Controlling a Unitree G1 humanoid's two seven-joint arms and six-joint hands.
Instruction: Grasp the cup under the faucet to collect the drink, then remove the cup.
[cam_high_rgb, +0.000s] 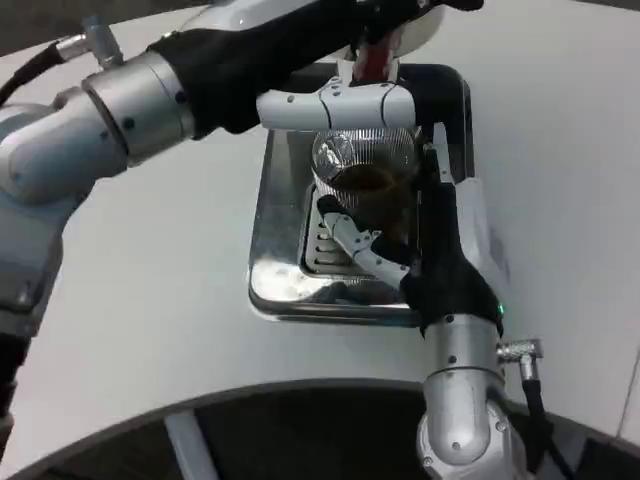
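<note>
The cup, clear and ribbed with dark drink in it, stands over the grate of a silver drip tray under the faucet. The right robot hand wraps its fingers around the cup. The left robot hand reaches across above the cup; its grip cannot be told. The tray rests on the white tabletop.

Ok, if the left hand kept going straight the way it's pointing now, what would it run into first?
Probably the dispenser's black body. The left hand reaches rightward across the top of the cup, its fingers ending near that black part; depth is unclear, so it may pass in front.
</note>
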